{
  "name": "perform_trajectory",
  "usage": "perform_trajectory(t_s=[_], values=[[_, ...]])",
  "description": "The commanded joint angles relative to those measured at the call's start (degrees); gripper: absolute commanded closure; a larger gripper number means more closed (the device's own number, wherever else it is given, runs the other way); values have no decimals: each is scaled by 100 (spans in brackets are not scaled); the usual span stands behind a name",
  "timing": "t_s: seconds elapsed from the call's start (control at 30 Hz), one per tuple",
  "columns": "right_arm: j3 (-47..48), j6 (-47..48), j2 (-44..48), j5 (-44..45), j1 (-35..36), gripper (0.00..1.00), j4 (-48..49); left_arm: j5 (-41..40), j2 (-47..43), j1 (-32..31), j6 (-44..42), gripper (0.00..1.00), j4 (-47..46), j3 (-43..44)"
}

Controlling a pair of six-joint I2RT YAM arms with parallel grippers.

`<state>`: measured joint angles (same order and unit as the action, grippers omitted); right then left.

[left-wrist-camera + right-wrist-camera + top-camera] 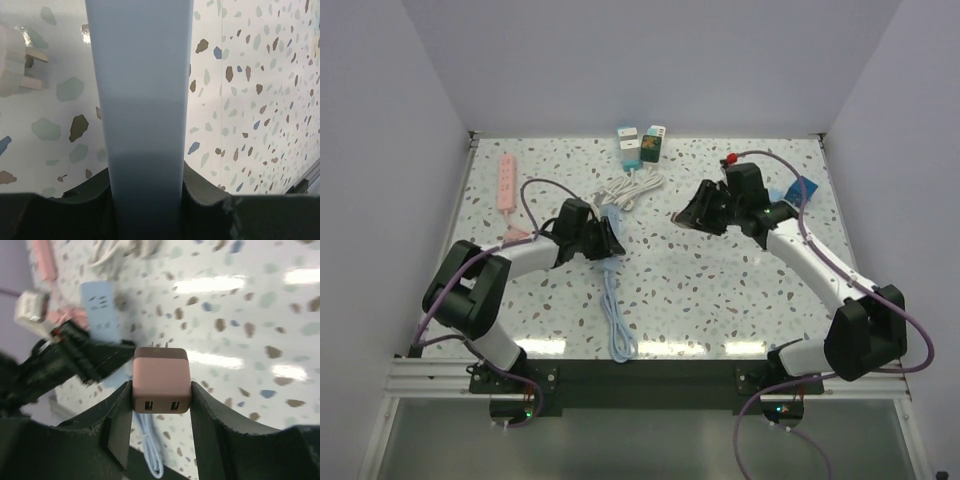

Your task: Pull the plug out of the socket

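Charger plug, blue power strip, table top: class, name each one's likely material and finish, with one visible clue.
Charger plug: probably matte plastic, pink with a dark brown band at the prong end and rounded moulded edges; metal prongs. Blue power strip: likely smooth plastic, uniform colour, soft sheen. Table top: speckled terrazzo look, glossy, with bright reflections; stone or laminate unclear.

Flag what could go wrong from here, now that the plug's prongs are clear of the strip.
The right gripper pinches the plug only at its rear half, so it might slip and drop. The left gripper grips the blue power strip, whose cable trails toward the near edge; moving it could drag that cable or nudge the loose white plug beside it.
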<state>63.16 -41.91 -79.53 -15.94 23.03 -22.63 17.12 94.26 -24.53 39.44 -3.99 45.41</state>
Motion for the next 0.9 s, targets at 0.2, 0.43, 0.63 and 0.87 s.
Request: perform_trajectory(t_s=[0.2, 0.43, 0.63, 0.87], values=[[38, 69, -738, 2270, -1817, 100, -778, -552, -1233, 676, -709, 100, 1382, 969], [741, -1, -1758, 2613, -2459, 100, -1226, -438, -1594, 2232, -1263, 100, 2130, 1040], [1207, -107, -2145, 3167, -2873, 100, -1393, -175, -1455, 3129, -1474, 100, 2157, 1057], [1832, -124, -2699, 3361, -3120, 100, -1464, -192, -586, 3727, -1764, 100, 2183, 1523]])
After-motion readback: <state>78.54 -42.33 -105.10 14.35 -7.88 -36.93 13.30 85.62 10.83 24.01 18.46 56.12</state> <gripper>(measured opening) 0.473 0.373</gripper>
